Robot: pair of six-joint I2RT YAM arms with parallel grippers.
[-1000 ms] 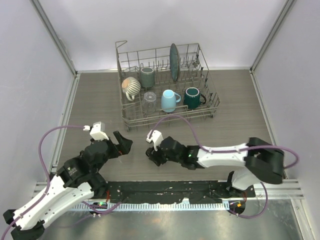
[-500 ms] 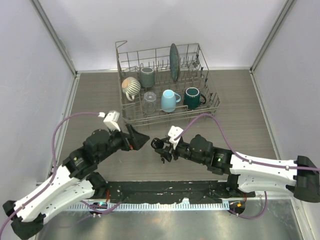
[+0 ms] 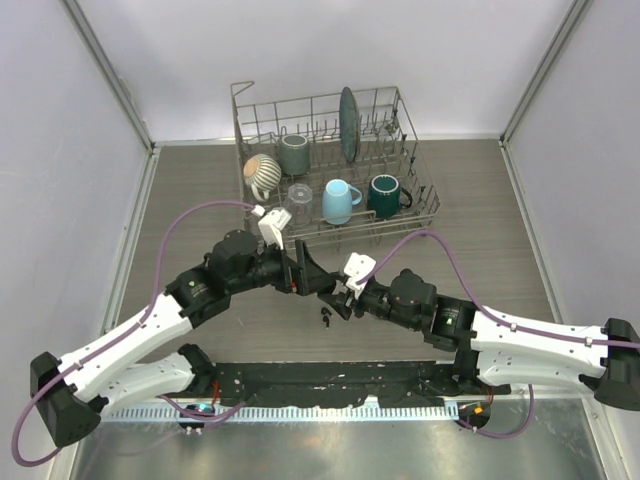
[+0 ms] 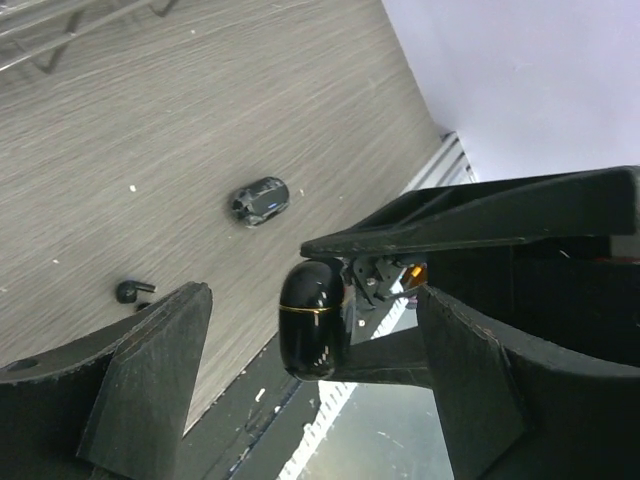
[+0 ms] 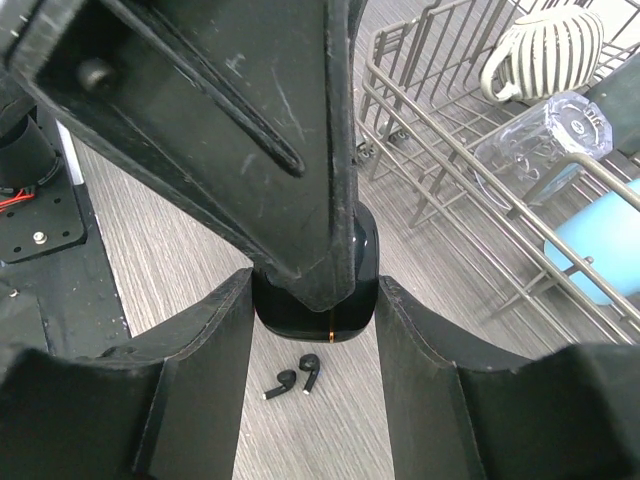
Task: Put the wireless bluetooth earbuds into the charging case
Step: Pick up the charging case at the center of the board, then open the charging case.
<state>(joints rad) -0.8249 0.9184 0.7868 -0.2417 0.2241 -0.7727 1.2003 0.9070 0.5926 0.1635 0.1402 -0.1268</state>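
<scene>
Two robot arms meet at the middle of a wood-grain surface [image 3: 470,220], just in front of a wire dish rack [image 3: 262,240] at the far side. The right fingers [image 5: 200,380] are clenched on a glossy black charging case [image 5: 330,310] with a thin gold seam, one finger pressing on each of its sides, and they hold it above the surface with its lid closed.

The left fingers [image 4: 150,370] are spread wide, one on each side of the held case [image 4: 312,318]. In the left wrist view neither finger touches it. In the right wrist view one of them crosses in front of the top of the case.

Two tiny black earbuds [image 5: 309,371] lie side by side on the surface, directly beneath the case and outside it. In the overhead view they [image 3: 326,320] sit just near of the right fingers [image 3: 335,300] and the left fingers [image 3: 305,268].

A second small black oval piece [image 4: 260,200] rests on the surface a little apart from them. In the rack stand a striped mug [image 5: 545,45], a clear glass [image 5: 545,130] and a pale blue mug [image 5: 600,250].
</scene>
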